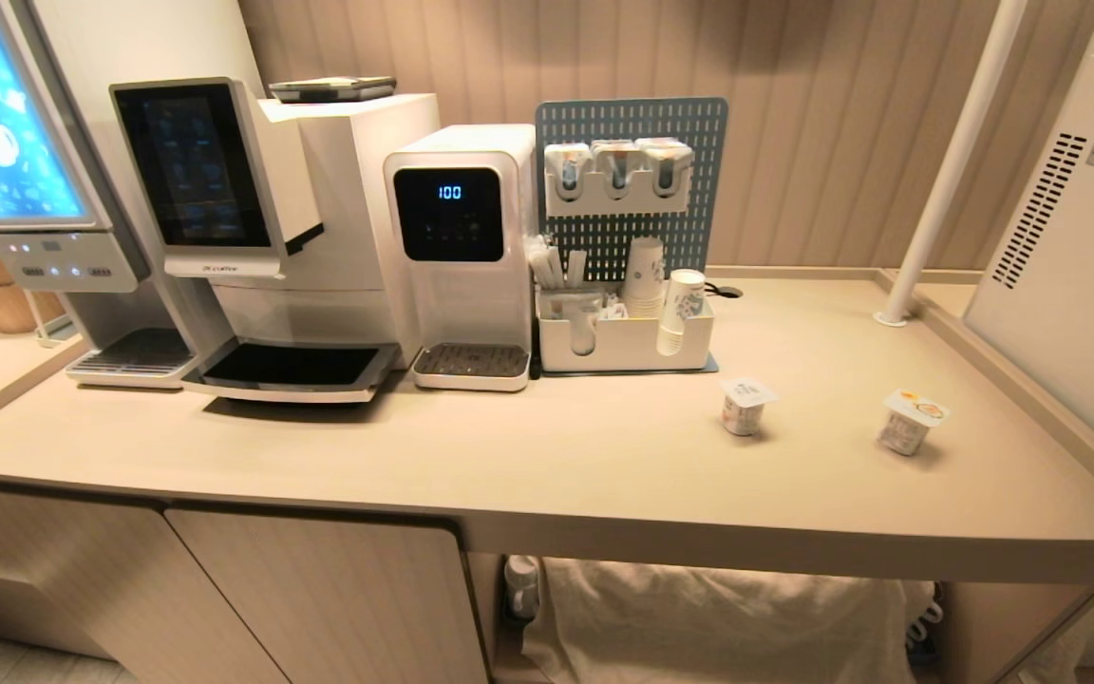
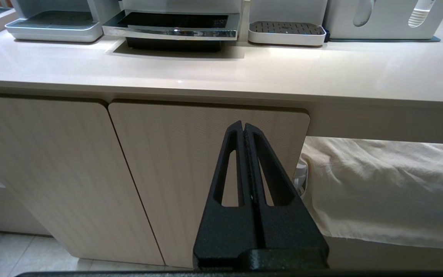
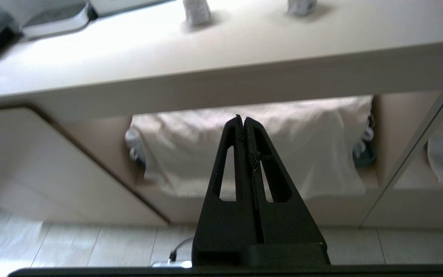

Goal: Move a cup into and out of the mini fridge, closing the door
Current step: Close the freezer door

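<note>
Cups: 2 small sealed ones, a plain-lidded cup (image 1: 746, 406) and an orange-labelled cup (image 1: 910, 421), stand apart on the worktop (image 1: 547, 446) near the mini fridge (image 1: 1074, 266) at its right edge. Both the left end effector (image 2: 243, 127) and the right end effector (image 3: 242, 120) hang below the worktop edge, fingers pressed together and empty. No step looks begun; next, I judge, comes opening the fridge, whose front is out of view.

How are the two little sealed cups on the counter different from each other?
The left cup stands farther from the mini fridge; the right cup sits nearer to it. The left cup's lid looks plain white, while the right cup's lid carries an orange mark. The left cup stands upright; the right cup looks slightly tilted. Both are small, pale, foil-topped cups standing apart on the counter, neither one held.
</note>
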